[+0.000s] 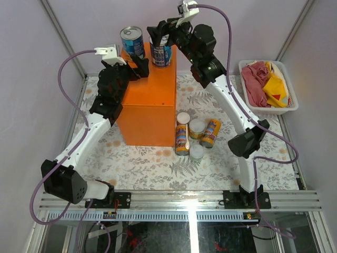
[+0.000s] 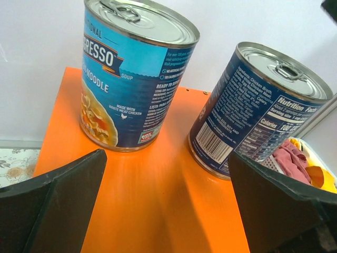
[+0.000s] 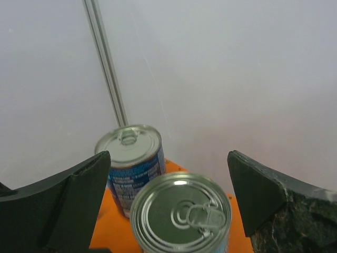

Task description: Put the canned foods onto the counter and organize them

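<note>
Top cam: the orange counter (image 1: 150,103) sits on the flowery table (image 1: 158,171). Two blue cans stand upright at its far end, the left can (image 1: 131,41) and the right can (image 1: 161,54), close together but not touching. The left gripper (image 1: 138,68) hangs over the counter just on the near side of the left can, with nothing in it. The right gripper (image 1: 158,32) is up at the right can; honestly can't tell from here if it's around the can or just above it. Two other cans and some small round things are bunched on the table, right beside the counter's near right corner. A white basket (image 1: 244,67) with red and yellow cloths (image 1: 266,84) is off to the far right.

Left wrist cam: the left gripper (image 2: 166,158) is spread wide, with only bare orange counter (image 2: 158,211) between the fingers. Both cans stand ahead of the tips: the left can (image 2: 131,74) with the soup picture, the right can (image 2: 258,110) showing its barcode.

Right wrist cam: the right gripper (image 3: 168,155) is wide apart too. It's looking down on the right can (image 3: 180,213), whose pull-tab top sits between the fingers with gaps on both sides. The left can (image 3: 131,158) is behind it, by the wall.
</note>
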You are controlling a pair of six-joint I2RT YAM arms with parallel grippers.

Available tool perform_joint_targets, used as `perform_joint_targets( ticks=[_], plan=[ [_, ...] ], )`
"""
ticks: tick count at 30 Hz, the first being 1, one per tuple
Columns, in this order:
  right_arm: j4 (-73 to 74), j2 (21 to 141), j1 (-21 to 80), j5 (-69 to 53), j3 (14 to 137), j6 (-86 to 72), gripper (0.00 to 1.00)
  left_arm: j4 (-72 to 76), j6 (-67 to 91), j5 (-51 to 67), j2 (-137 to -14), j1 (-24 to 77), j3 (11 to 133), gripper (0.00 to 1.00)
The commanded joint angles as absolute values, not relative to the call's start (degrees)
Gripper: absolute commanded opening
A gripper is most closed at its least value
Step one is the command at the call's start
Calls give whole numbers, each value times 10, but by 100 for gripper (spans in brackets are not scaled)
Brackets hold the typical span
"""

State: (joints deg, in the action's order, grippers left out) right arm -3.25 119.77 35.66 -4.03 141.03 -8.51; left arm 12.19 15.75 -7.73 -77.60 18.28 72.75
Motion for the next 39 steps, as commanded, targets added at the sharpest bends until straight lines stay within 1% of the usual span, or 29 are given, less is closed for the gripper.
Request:
perform_joint_targets(
  ticks=[1, 2, 4, 5, 7, 9, 13, 15, 18, 21, 22, 25, 39],
  plan=[
    [-71, 1112, 362, -36, 1336, -62, 99, 131, 151, -118, -757, 184, 721, 98],
    [-84, 1092, 363, -32, 1306, -58, 100, 131, 153, -123, -756, 184, 719, 98],
    [-93, 1054, 366, -27, 1261, -48, 96, 135, 158, -132, -754, 184, 714, 98],
    [-92, 1040, 367, -27, 1244, -43, 94, 135, 160, -138, -754, 184, 712, 97],
    [-96, 1013, 368, -29, 1204, -41, 84, 137, 165, -145, -753, 185, 709, 96],
    [-106, 982, 371, -29, 1158, -40, 80, 140, 167, -150, -751, 184, 707, 96],
    [-109, 956, 374, -29, 1100, -42, 60, 138, 167, -154, -752, 185, 710, 95],
    [-106, 938, 375, -33, 1085, -48, 49, 138, 168, -158, -752, 185, 710, 95],
    [-103, 942, 376, -48, 1071, -67, 31, 135, 168, -163, -753, 185, 713, 94],
    [-101, 950, 377, -59, 1066, -80, 21, 132, 166, -171, -753, 185, 716, 93],
    [-101, 951, 377, -60, 1066, -82, 20, 131, 165, -173, -754, 184, 717, 93],
    [-101, 980, 377, -65, 1072, -89, 18, 127, 162, -181, -757, 185, 722, 93],
    [-114, 1029, 377, -56, 1075, -97, 17, 136, 146, -184, -784, 184, 737, 91]
  ],
)
